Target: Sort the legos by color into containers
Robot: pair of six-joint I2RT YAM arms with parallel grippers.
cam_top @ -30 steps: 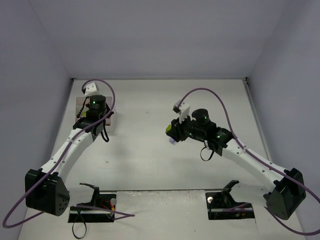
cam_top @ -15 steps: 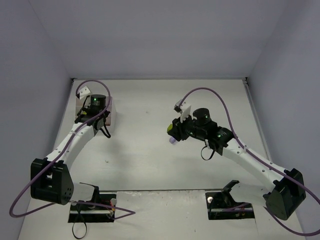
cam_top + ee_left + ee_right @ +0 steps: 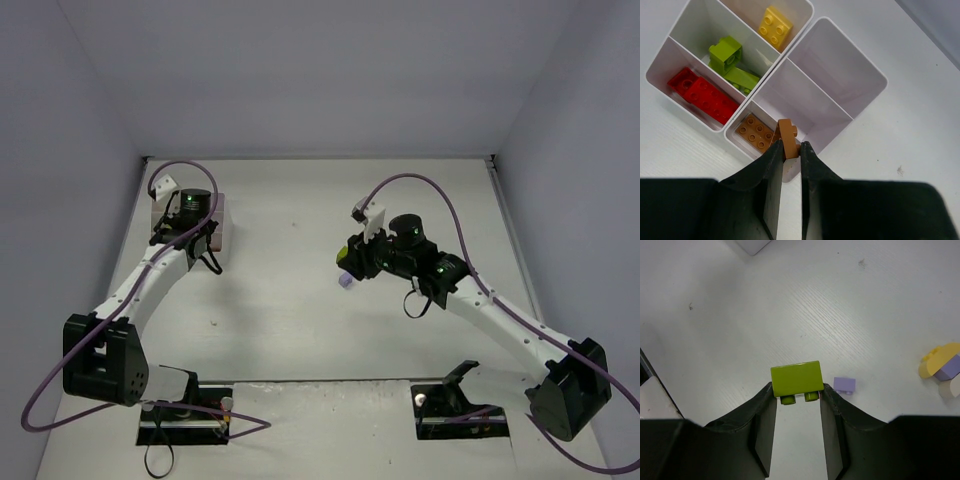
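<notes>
Left hand (image 3: 789, 151) is pinched narrow on a brown-orange brick (image 3: 786, 135), above the white tray (image 3: 832, 60) near the tabletop's (image 3: 290, 310) far-left corner. The brick sits over the wall of the compartment holding a second brown-orange brick (image 3: 755, 132). Other compartments hold red bricks (image 3: 702, 96), lime bricks (image 3: 731, 62) and a yellow brick (image 3: 774, 26). Right hand (image 3: 796, 392), near the tabletop's middle, clamps a lime green brick (image 3: 796, 378) off the surface, smooth side toward the wrist camera. A lilac brick (image 3: 844, 385) lies on the tabletop just beside one finger, not touching. At the right wrist view's right edge, a yellow piece (image 3: 934, 363) and a lilac piece (image 3: 948, 368) touch, partly cut off. In the top view the left arm hides most of the tray.
</notes>
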